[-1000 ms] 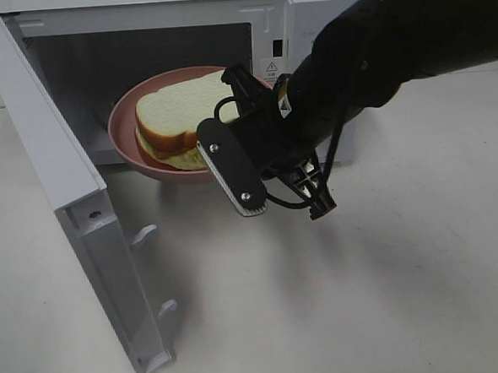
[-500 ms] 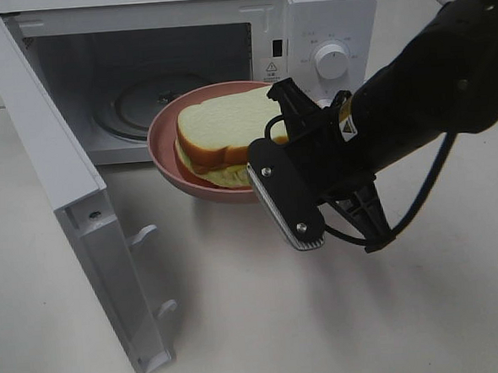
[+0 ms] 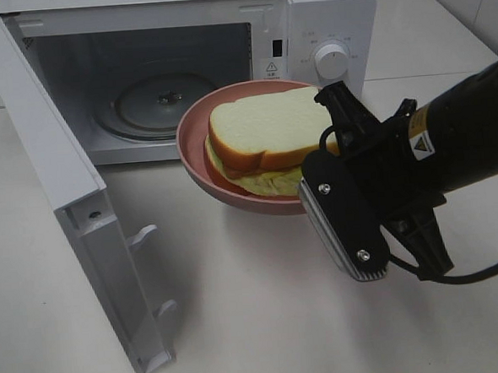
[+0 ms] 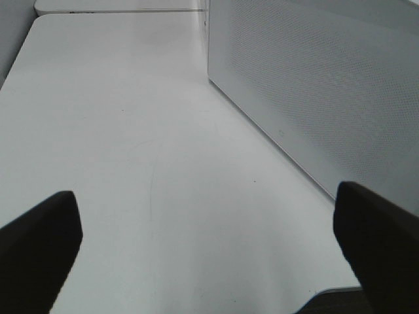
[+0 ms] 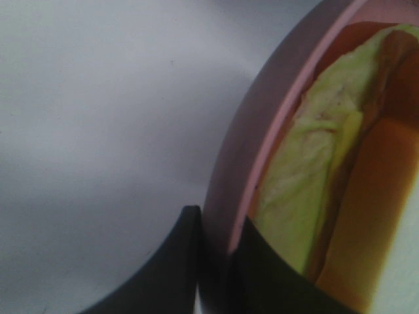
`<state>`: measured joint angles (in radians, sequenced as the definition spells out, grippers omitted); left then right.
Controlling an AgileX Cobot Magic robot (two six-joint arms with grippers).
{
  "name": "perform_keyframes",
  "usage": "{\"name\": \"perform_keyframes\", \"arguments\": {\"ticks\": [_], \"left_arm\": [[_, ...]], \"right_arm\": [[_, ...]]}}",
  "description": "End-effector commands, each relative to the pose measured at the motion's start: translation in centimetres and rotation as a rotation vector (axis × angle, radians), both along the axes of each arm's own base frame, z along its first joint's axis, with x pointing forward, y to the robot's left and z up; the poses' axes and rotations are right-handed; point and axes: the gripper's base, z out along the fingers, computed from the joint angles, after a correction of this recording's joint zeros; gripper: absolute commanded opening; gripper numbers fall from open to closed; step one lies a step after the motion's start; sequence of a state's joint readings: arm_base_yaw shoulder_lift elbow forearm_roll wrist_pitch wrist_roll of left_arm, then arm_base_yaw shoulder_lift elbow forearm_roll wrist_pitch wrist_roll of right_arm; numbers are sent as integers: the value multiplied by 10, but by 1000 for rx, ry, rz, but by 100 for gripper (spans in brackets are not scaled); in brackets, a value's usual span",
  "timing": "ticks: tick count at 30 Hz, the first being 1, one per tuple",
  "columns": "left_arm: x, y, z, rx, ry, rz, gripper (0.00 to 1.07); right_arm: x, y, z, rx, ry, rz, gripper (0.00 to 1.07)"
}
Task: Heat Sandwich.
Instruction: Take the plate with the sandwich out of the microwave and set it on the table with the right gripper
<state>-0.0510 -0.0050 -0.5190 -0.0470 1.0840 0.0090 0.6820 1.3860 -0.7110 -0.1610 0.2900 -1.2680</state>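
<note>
The sandwich [image 3: 267,135], white bread with tan crust and a yellow-green filling, lies on the round pink plate [image 3: 198,160]. My right gripper [image 3: 316,181] is shut on the plate's right rim and holds it in the air in front of the open microwave [image 3: 327,17]. In the right wrist view the gripper [image 5: 213,229] pinches the pink rim [image 5: 262,144], with the sandwich filling [image 5: 314,190] just inside it. My left gripper [image 4: 206,248] is open and empty beside the microwave's outer wall [image 4: 314,85]. It does not show in the exterior view.
The microwave door [image 3: 55,190] stands wide open on the left, swung toward the front. The glass turntable [image 3: 163,97] inside is bare. The control knob [image 3: 333,61] is just behind the plate. The white table [image 3: 266,321] stretches below.
My right gripper has drawn the plate with the sandwich out of the microwave cavity, to the right and toward the front. The turntable is now uncovered.
</note>
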Motion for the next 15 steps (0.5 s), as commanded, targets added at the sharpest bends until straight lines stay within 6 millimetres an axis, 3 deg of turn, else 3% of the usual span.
{"name": "perform_keyframes", "arguments": {"ticks": [1,15], "left_arm": [[0,0,1,-1,-17,1,100],[0,0,1,-1,-17,1,100]], "right_arm": [[-3,-3,8,38,-39,-9,1],[-36,-32,16,43,-22,-54,3]]}}
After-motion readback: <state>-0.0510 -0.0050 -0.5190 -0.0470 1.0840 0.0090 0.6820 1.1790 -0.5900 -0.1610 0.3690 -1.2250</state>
